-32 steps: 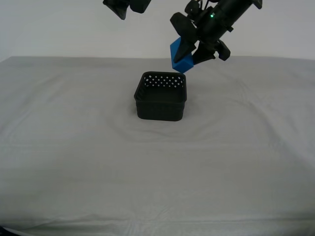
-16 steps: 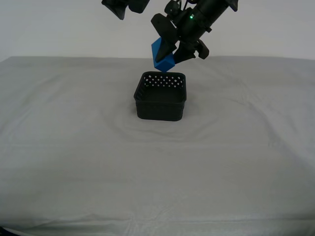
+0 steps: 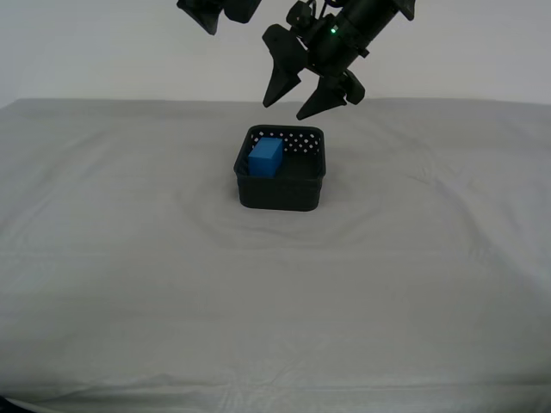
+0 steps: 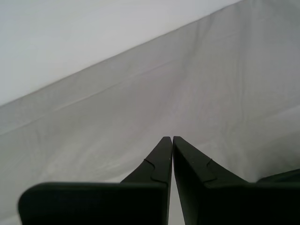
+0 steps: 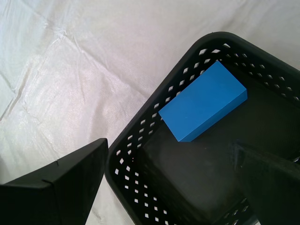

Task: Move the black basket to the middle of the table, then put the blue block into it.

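Note:
The black basket [image 3: 281,185] stands on the grey-clothed table [image 3: 258,301] near its middle. The blue block [image 3: 265,159] lies inside the basket, leaning against the wall on the exterior view's left. My first gripper [image 3: 287,109] hangs open and empty just above the basket's back rim. The first wrist view looks down past its spread jaws [image 5: 168,150] at the block [image 5: 204,101] in the basket [image 5: 140,126]. My second gripper [image 3: 209,13] is raised at the top of the exterior view; the second wrist view shows it shut [image 4: 172,138] and empty over bare cloth.
The grey cloth [image 4: 211,84] is slightly wrinkled around the basket. A plain white wall stands behind the table's far edge. The table's front edge runs along the bottom of the exterior view.
My first gripper moved towards the exterior view's left over the basket with the blue block, then opened; the block fell into the basket. The second gripper has not moved.

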Robot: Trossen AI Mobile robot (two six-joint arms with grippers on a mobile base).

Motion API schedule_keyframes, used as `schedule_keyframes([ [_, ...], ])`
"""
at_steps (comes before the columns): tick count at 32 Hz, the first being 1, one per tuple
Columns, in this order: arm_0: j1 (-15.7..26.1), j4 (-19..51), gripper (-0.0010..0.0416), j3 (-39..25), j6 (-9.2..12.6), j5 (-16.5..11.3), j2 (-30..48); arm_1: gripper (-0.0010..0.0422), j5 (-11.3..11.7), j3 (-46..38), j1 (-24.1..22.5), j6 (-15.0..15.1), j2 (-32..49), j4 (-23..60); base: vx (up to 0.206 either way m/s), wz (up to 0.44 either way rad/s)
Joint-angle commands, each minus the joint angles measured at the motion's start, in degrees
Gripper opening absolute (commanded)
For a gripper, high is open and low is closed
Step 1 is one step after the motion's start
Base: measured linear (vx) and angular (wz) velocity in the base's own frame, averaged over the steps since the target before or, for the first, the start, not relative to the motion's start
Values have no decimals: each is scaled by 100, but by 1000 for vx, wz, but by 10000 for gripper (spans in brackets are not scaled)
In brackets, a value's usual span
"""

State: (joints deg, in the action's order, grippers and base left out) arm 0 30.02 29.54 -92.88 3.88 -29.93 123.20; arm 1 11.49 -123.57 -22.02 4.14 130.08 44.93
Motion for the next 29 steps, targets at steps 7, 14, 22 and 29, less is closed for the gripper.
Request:
schedule_keyframes([
  [7, 4, -17, 353, -2, 2, -2, -4, 166, 7, -9, 24, -103, -2, -9, 0, 0],
  [14, 4, -81, 353, -2, 2, -2, -4, 234, 7, -9, 22, -105, -2, -13, 0, 0],
  [22, 4, -83, 353, -2, 2, -2, -4, 278, 7, -9, 22, -107, -2, -35, 0, 0],
  [29, 4, -83, 352, -2, 2, -2, -4, 280, 7, -9, 24, -107, -2, -48, 0, 0],
])
